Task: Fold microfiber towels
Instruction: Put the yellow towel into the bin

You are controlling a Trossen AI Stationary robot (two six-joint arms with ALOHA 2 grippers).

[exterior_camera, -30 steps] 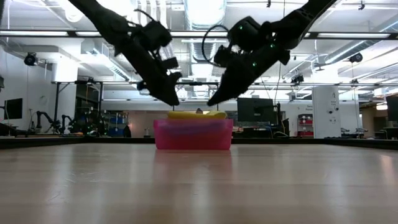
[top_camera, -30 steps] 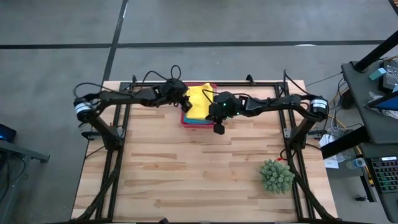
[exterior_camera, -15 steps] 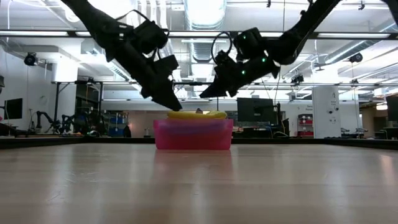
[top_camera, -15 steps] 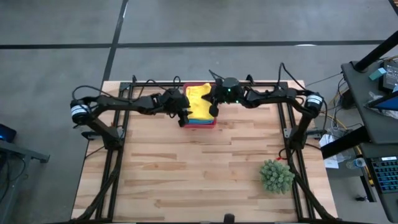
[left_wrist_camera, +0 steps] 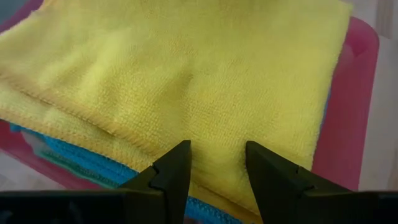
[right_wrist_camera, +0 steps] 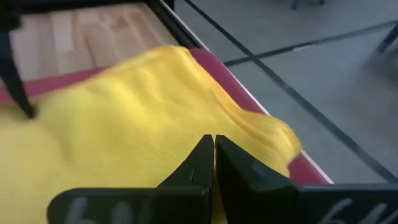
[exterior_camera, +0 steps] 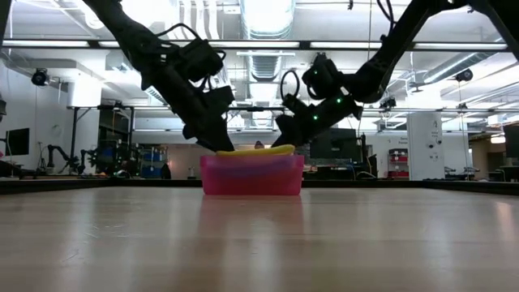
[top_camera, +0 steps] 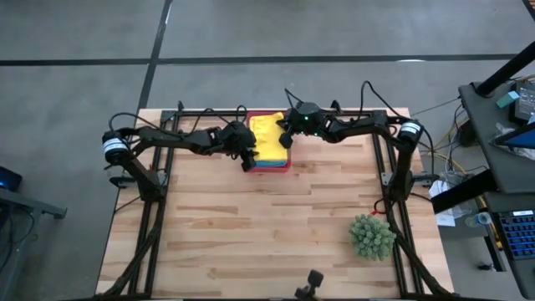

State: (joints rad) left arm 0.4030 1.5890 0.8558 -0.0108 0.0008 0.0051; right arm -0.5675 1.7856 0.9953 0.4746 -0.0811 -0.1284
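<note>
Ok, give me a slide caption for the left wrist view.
Left hand, fingers apart, poised over the yellow towel topping the stack in the pink tray.

My two arms are matte black with looping black cables, pale collars near the bases, and green lights on the right one.

left hand (top_camera: 248,159): came down to the near-left edge of the top yellow towel (top_camera: 266,138)
right hand (top_camera: 286,139): moved from the tray (top_camera: 283,163) front back onto its right side
</note>
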